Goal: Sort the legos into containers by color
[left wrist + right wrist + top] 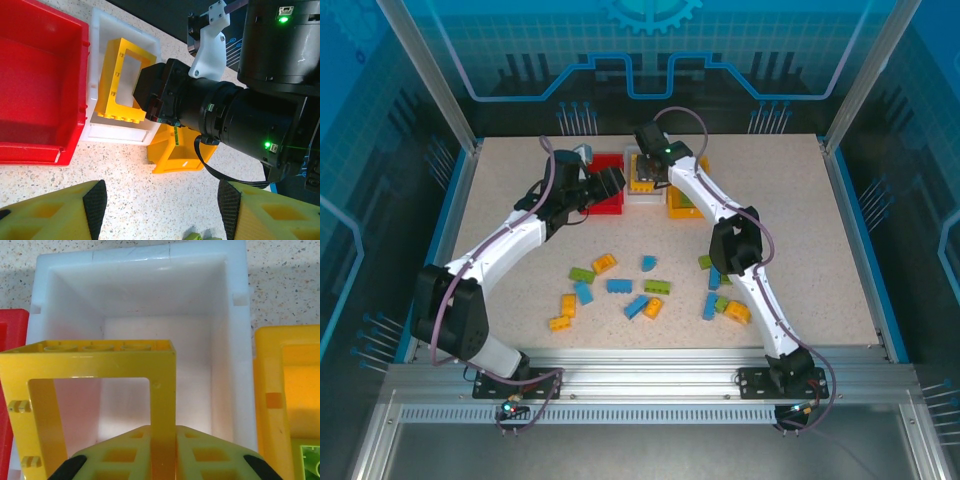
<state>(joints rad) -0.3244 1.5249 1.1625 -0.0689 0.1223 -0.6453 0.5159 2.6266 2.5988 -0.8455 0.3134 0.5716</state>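
**Yellow frame brick poised over the white bin**

The right fingers (125,456) are clenched on one side bar of a yellow frame brick (100,360), an open window-shaped lego. They hold it upright above the mouth of the white bin (227,340), which sits between the red bin (35,75) and the yellow bin (175,157). The left fingers (47,215) are spread apart with nothing between them, hovering over the red bin. Most of the other legos (620,287) lie scattered on the table nearer the arm bases.

The step in hand looks like the drop. To do it well, centre the brick over the opening and away from the wall beside the red bin, since the frame is wide for this bin. Lower it a little before letting go so it cannot bounce out. How high it hangs above the bin floor is hard to judge from here. Then part the fingers fully and lift straight up.
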